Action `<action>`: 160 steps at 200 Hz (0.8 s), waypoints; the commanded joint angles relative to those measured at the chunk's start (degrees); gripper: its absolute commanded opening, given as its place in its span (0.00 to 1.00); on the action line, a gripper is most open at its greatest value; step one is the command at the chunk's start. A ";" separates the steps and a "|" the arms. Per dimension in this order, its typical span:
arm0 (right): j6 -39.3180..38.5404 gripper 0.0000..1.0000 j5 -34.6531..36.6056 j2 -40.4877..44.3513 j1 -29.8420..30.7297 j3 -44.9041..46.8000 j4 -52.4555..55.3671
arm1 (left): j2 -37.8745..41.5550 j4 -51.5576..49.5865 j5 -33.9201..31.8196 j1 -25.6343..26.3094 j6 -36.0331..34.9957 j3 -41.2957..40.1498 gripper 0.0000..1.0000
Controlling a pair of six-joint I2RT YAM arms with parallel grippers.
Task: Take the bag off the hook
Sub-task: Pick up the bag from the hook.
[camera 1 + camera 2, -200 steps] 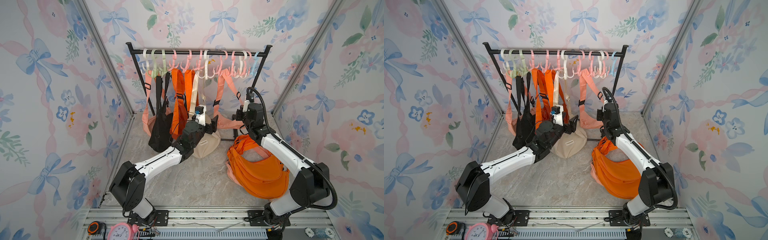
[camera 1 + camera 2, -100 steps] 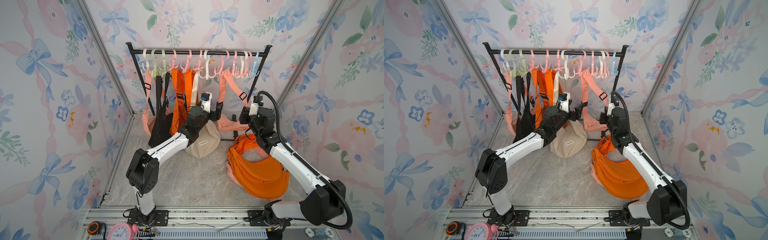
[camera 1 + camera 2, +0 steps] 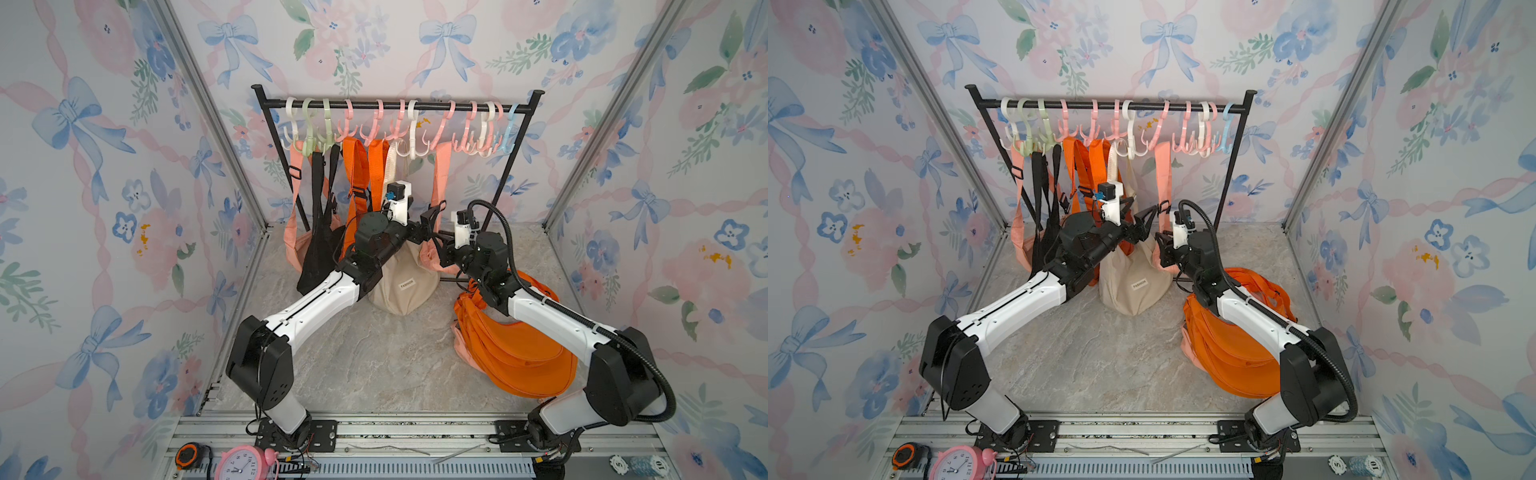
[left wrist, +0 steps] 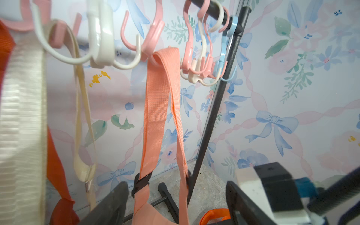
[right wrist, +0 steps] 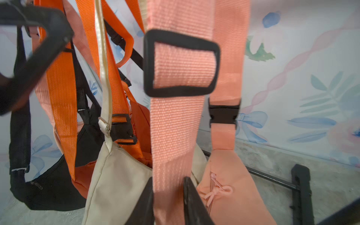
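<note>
One soft salmon fabric sling bag (image 5: 233,191), likely light, floppy.
Grab webbing strap (image 5: 171,126); left claw (image 4: 176,185) spread, right claw (image 5: 168,181) grip unclear.

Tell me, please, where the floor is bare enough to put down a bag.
The widest bare floor lies in front, bordered by the beige bag behind, the left arm, the orange bag pile and the front rail. A narrow strip runs along the left wall. Under the rack it is crowded with hanging bags.
</note>
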State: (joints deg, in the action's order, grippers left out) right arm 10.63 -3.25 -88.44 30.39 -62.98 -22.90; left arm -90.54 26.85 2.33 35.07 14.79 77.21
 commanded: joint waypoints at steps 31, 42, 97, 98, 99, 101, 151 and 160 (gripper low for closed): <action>1.90 0.50 -7.54 -8.88 4.75 -5.11 -8.76 | 6.18 -1.91 -2.33 -2.43 -2.09 -3.41 0.83; 2.23 0.59 -8.05 -9.92 5.29 -5.65 -9.59 | 4.98 -4.05 -1.45 -2.86 -2.39 -0.96 0.83; 3.12 0.84 -8.30 -4.80 3.09 -0.02 -12.08 | -1.43 -6.76 0.91 -3.34 -2.13 6.13 0.83; 3.14 0.84 -8.37 -4.54 2.91 0.15 -12.13 | -1.59 -6.74 0.96 -3.34 -2.17 6.16 0.83; 3.15 0.84 -8.41 -4.32 2.87 0.36 -12.11 | -1.71 -6.78 0.99 -3.34 -2.20 6.18 0.83; 3.12 0.85 -8.43 -3.87 2.73 0.66 -12.16 | -1.91 -6.78 1.01 -3.34 -2.26 6.22 0.83; 2.25 0.89 -4.49 7.13 -0.84 5.93 -6.07 | -6.88 -6.72 -0.07 -3.00 -2.75 6.64 0.81; 2.74 0.89 -3.36 8.89 -1.67 6.77 -5.61 | -7.01 -6.72 -0.04 -2.74 -2.61 5.67 0.82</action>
State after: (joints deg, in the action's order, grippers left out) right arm 13.30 -10.09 -84.05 30.61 -57.76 -30.68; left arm -96.16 20.56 2.24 32.05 13.15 82.41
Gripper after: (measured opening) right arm 0.886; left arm 0.816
